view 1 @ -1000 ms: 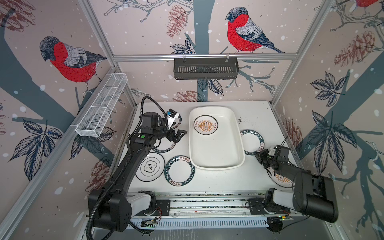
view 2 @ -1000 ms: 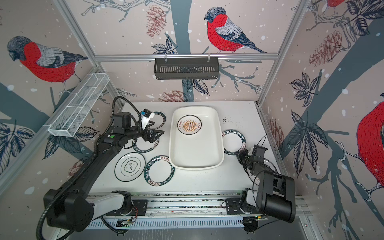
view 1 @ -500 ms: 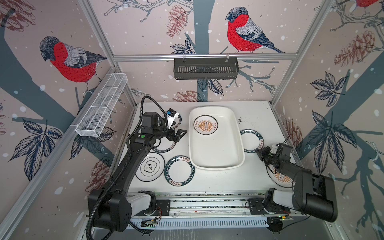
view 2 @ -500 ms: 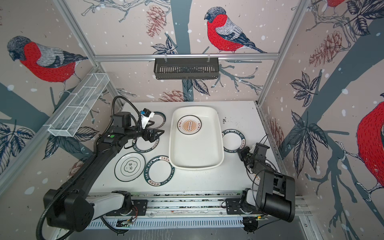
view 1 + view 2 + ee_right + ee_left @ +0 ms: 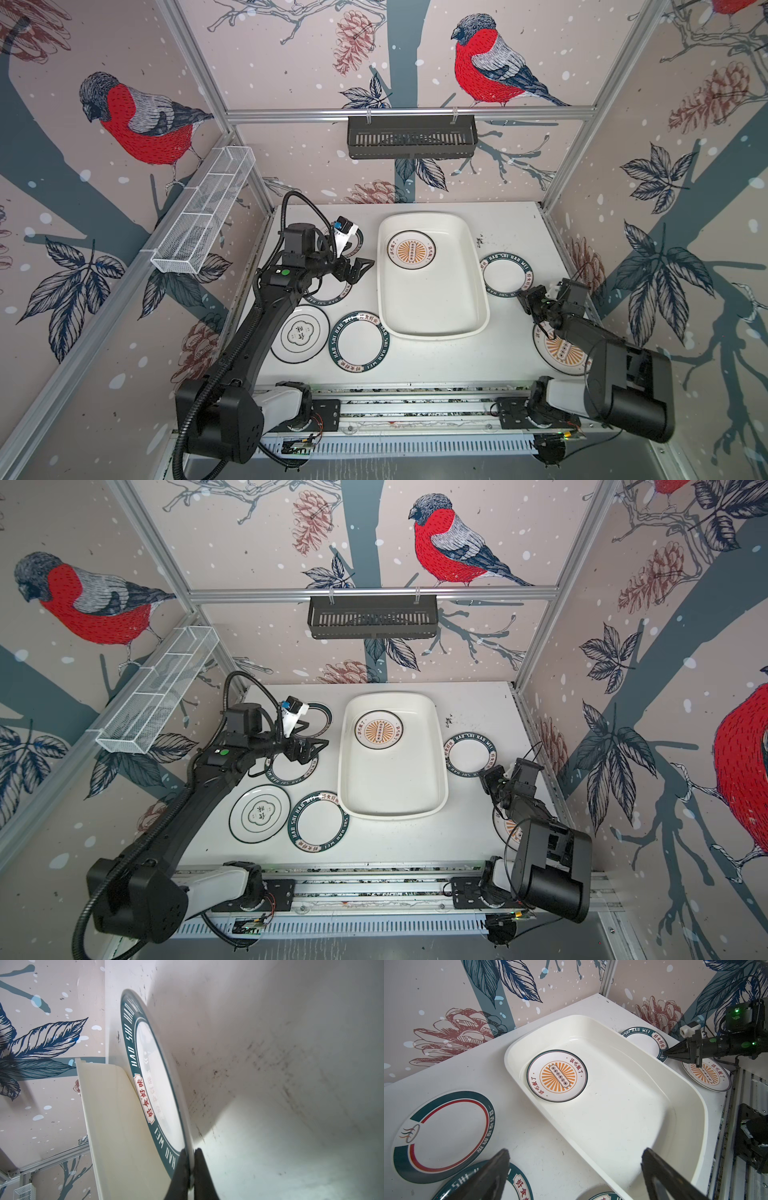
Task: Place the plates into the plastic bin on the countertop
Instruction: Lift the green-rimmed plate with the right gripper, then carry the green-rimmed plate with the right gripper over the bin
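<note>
The plastic bin [image 5: 432,303] lies lengthwise at the middle of the worktop [image 5: 440,361]. One sunburst plate [image 5: 411,251] lies flat at its far end, clear in both top views and from the left wrist [image 5: 557,1076].

Just right of the bin is a green-rimmed plate [image 5: 503,274]. The right gripper [image 5: 524,296] is pressed together on this plate's near right edge. The right wrist view shows the rim pinched between the two dark fingers [image 5: 202,1174], with the plate [image 5: 158,1084] close against the bin's wall. Whether the plate is raised off the worktop cannot be told.

At the near right, a second sunburst plate [image 5: 557,353] lies partly under the right arm [image 5: 582,328].

Four more plates lie left of the bin:
- The near lettered plate [image 5: 359,340] is beside the bin's near left corner.
- The clover plate [image 5: 300,334] is just left of that one.
- The middle lettered plate [image 5: 332,300] is farther back.
- The red-ringed plate [image 5: 322,719] is at the far left.

The left gripper [image 5: 359,268] is spread wide and holds nothing. It hovers over the right edge of the middle lettered plate, near the bin's left wall.
</note>
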Available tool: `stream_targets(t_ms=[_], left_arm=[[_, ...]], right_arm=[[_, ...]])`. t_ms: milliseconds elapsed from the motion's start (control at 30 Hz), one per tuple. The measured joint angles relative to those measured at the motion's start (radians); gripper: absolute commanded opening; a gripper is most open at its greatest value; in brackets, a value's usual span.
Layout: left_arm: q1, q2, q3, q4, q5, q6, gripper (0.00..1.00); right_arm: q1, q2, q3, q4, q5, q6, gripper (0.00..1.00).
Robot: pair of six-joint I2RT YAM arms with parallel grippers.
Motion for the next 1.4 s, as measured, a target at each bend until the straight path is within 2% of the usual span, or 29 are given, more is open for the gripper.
stream_targets(t_ms=[567, 933, 1200, 1400], left_arm=[[0.000, 0.000, 0.002, 0.000, -0.007, 0.003, 0.98], [0.000, -0.009, 0.002, 0.000, -0.026, 0.000, 0.98], [0.000, -0.015, 0.002, 0.000, -0.026, 0.000, 0.98], [0.000, -0.015, 0.002, 0.005, -0.024, -0.011, 0.98]], right_arm=[[-0.020, -0.046, 0.138, -0.064, -0.006, 0.002, 0.01], [-0.007, -0.079, 0.308, -0.159, -0.017, 0.002, 0.02], [0.070, -0.093, 0.380, -0.212, -0.011, -0.001, 0.01], [0.192, -0.095, 0.447, -0.219, 0.015, 0.004, 0.01]])
